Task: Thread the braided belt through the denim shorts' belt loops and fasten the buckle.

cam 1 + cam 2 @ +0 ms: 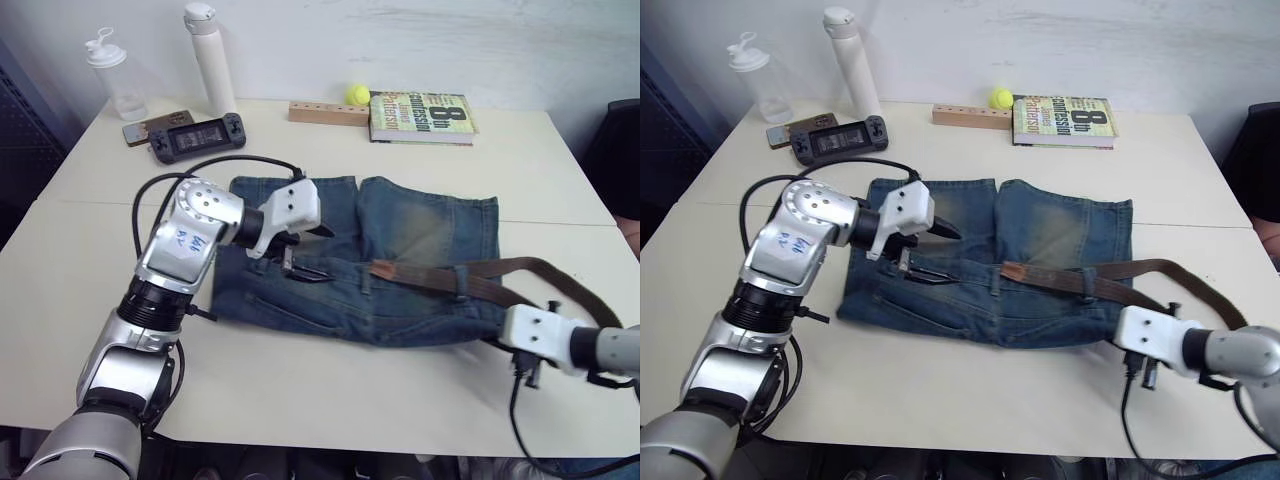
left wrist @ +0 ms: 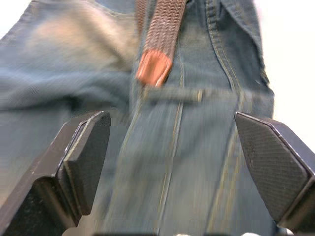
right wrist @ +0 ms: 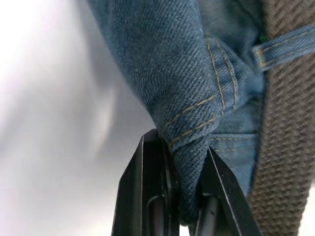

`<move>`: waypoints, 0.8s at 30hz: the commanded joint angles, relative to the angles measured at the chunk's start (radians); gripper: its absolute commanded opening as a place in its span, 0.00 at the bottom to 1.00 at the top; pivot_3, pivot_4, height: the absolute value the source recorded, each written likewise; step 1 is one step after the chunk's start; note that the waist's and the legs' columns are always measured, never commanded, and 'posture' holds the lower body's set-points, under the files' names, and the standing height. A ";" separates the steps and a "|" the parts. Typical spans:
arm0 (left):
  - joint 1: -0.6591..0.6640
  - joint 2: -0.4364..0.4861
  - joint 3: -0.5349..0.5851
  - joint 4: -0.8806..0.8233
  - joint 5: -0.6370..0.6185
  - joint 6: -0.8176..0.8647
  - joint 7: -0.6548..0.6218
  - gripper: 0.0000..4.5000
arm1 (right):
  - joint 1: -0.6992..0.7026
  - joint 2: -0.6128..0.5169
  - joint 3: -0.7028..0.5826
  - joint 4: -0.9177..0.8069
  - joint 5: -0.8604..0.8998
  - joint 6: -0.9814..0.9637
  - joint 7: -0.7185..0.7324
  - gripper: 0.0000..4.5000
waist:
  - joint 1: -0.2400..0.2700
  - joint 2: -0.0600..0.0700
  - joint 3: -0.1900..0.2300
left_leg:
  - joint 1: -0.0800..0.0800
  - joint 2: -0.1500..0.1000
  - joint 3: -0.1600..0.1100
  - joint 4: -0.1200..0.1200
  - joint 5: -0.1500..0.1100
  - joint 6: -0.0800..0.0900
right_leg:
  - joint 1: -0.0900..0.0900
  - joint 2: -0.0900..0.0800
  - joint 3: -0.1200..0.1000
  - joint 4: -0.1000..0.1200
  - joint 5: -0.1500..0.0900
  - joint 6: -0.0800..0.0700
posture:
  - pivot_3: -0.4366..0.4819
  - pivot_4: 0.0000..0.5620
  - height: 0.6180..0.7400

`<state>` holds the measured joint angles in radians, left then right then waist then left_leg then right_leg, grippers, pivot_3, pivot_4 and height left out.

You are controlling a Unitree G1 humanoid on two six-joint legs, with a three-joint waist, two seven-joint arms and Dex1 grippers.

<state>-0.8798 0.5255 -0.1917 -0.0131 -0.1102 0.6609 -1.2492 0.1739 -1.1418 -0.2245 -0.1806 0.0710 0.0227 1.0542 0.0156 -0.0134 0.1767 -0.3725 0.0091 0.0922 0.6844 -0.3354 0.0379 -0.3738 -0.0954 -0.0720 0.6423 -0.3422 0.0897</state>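
The denim shorts (image 1: pixel 420 225) lie flat on the white table, waistband toward me. The braided belt (image 1: pixel 520 268) comes in from the right in a curve and passes under a belt loop (image 1: pixel 462 281). Its tan tip (image 1: pixel 384 268) rests on the waistband near the middle. My left gripper (image 1: pixel 318 255) hovers open over the waistband left of the tip; in the left wrist view the tip (image 2: pixel 154 68) and another belt loop (image 2: pixel 172 93) lie ahead of its spread fingers (image 2: pixel 83 162). My right gripper (image 3: pixel 184 196) is shut on the shorts' right waistband corner (image 3: pixel 187 118). The buckle is hidden.
Along the far edge stand a book (image 1: pixel 422 117), a wooden block (image 1: pixel 328 112) with a yellow ball (image 1: pixel 357 94), a white bottle (image 1: pixel 210 60), a clear shaker bottle (image 1: pixel 115 75), a game console (image 1: pixel 197 137) and a phone (image 1: pixel 155 128).
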 commanded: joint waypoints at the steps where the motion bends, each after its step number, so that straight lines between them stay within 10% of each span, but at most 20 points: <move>1: 0.006 0.005 0.028 -0.060 -0.059 0.047 0.028 0.98 | -0.084 -0.058 0.005 0.207 -0.044 -0.200 0.042 0.00 | 0.000 0.000 0.000 | 0.000 0.000 0.000 0.000 0.000 0.000 | 0.000 0.000 0.000 0.000 0.000 0.000 | 0.48 0.27 0.98; 7: 0.070 -0.005 0.013 -0.150 -0.103 0.076 0.092 0.98 | -0.294 -0.083 0.115 0.471 -0.086 -0.402 0.086 0.00 | -0.011 0.002 0.001 | 0.000 0.000 0.000 0.000 0.000 0.000 | 0.000 0.000 0.000 0.000 0.000 0.000 | 0.48 0.27 0.98; 17: 0.131 -0.001 -0.004 -0.218 -0.170 0.088 0.142 1.00 | -0.350 -0.250 0.037 0.514 -0.048 -0.507 0.141 0.99 | -0.021 0.005 0.002 | 0.001 0.001 0.000 0.000 0.001 -0.001 | 0.000 0.000 0.001 0.001 0.000 0.000 | 0.48 0.27 0.98; 24: 0.103 0.001 -0.011 -0.175 -0.175 0.033 0.149 1.00 | -0.284 -0.138 -0.253 0.080 0.426 0.426 0.021 0.99 | -0.015 0.004 0.001 | 0.001 0.002 0.000 0.000 0.001 -0.001 | 0.000 0.001 0.001 0.001 0.000 -0.001 | 0.48 0.27 0.98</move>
<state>-0.7633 0.5218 -0.2110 -0.1796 -0.2702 0.7109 -1.1046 -0.1314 -1.2973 -0.4418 -0.0224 0.3956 0.2656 1.1140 0.0005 -0.0089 0.1780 -0.3722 0.0120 0.0889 0.6844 -0.3343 0.0360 -0.3733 -0.0946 -0.0727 0.6438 -0.3428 0.0885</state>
